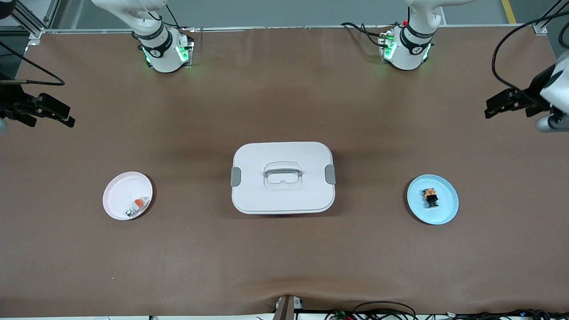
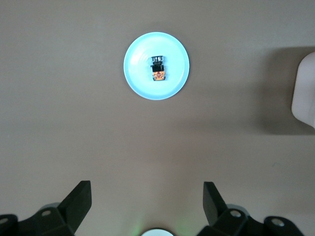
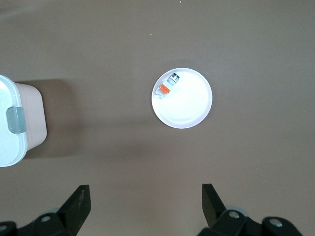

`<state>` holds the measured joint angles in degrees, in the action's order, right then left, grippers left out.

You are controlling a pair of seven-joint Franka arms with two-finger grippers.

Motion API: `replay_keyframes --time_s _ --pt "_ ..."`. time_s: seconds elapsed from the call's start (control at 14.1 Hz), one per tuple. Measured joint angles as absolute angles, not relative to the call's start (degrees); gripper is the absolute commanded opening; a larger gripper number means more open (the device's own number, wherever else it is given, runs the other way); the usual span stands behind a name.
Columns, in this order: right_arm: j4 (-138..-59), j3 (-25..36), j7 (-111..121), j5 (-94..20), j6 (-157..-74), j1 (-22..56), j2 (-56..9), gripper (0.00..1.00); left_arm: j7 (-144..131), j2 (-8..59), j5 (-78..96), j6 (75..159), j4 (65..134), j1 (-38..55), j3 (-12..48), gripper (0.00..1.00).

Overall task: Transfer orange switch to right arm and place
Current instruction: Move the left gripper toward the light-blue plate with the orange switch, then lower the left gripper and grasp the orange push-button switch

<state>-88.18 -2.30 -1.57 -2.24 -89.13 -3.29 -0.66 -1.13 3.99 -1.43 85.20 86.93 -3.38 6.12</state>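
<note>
Black orange switch [image 1: 430,197] lies on blue plate [image 1: 448,211]; left gripper [image 2: 147,196], right gripper [image 3: 146,196] wide open, empty.

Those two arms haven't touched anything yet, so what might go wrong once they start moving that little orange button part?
The orange switch is tiny and lies on a smooth blue plate, so the open left gripper could nudge it aside or pinch it crooked. Passing so small a part to the open right gripper may leave little to grasp, and it could drop. The pink plate holds a white piece with an orange tab, easily mistaken for it.
</note>
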Motion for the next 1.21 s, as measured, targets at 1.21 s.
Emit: replay_keyframes --time_s 1.21 --pt "-98.6 -1.4 0.5 -2.2 -98.3 -3.8 -0.3 1.0 33.9 14.6 -10.2 107.9 101.6 -2.1 7.0 1.0"
